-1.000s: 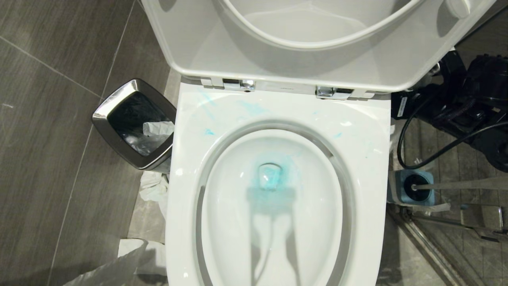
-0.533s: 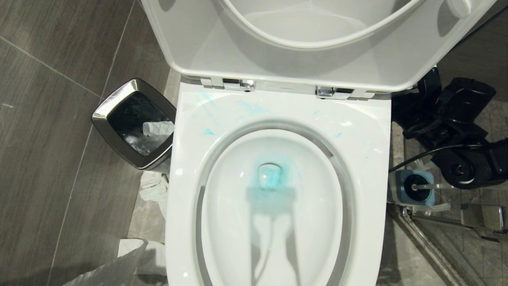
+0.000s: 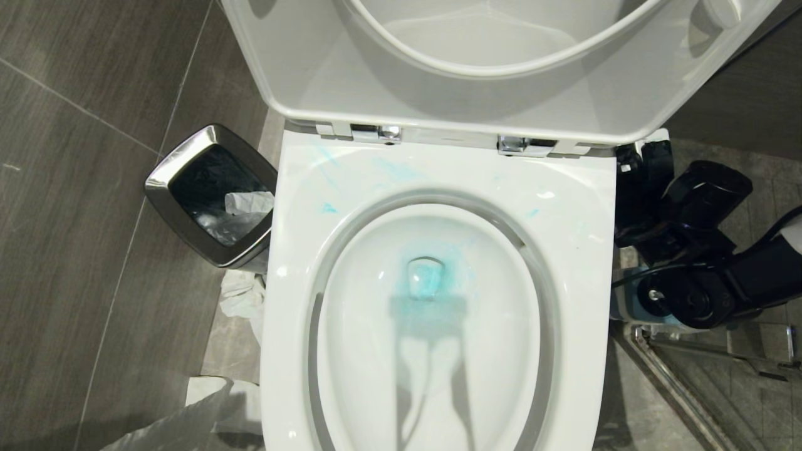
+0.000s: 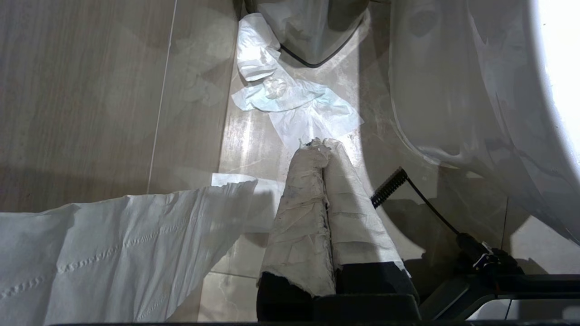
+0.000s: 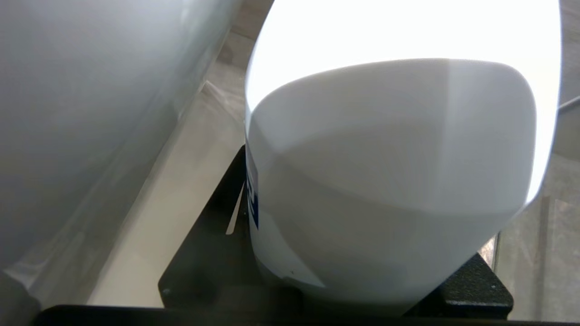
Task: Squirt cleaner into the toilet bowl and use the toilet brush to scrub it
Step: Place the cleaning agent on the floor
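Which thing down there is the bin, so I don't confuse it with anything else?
Start at the white toilet bowl. On the floor beside its back left corner stands the bin, almost touching it. Its shiny steel rim, black liner and crumpled white paper inside set it apart from the loose tissue nearby.

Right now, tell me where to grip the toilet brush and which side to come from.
Grip the toilet brush by its thin handle, well above the blue holder. It stands upright there, so level jaws closing across the stick should lift it straight up. Come from the side away from the toilet bowl, which crowds the holder. The right arm hides most of the handle.
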Available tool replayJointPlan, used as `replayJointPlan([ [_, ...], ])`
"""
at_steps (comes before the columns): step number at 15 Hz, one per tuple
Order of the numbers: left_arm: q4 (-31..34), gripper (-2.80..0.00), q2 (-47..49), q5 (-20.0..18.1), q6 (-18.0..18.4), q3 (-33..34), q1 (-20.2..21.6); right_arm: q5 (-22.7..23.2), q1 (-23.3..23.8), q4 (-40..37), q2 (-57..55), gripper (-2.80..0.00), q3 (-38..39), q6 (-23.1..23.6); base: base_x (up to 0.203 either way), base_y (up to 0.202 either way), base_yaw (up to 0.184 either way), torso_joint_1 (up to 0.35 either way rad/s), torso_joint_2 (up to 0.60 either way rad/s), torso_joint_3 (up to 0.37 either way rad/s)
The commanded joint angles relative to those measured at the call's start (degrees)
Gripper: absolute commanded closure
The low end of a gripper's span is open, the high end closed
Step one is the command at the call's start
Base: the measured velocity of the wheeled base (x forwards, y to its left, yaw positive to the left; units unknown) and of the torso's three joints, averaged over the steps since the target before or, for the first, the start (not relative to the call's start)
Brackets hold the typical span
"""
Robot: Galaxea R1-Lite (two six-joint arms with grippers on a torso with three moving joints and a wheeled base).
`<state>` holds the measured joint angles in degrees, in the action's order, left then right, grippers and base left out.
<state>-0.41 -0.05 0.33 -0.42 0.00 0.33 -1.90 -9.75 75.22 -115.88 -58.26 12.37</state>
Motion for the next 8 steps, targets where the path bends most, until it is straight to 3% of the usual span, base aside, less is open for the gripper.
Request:
replayJointPlan([
  [1,0.0,0.0,0.0,0.0,0.0,0.4,0.0,-0.5,0.0,0.3,-1.4,0.0,0.3,0.3,0.0,0.0,0.0,0.0,0.0,0.0],
  [3,0.0,0.0,0.0,0.0,0.0,0.4,0.0,-2.8,1.0,2.6,-2.4,0.0,1.0,0.5,0.0,0.0,0.0,0.0,0.0,0.0],
  [5,0.0,0.0,0.0,0.0,0.0,0.4,0.0,-2.8,3.5,7.7,-3.3,0.0,1.3,1.2,0.0,0.0,0.0,0.0,0.0,0.0],
  [8,0.0,0.0,0.0,0.0,0.0,0.4,0.0,-2.8,6.0,8.8,-2.6,0.0,2.4,1.8,0.0,0.0,0.0,0.0,0.0,0.0],
])
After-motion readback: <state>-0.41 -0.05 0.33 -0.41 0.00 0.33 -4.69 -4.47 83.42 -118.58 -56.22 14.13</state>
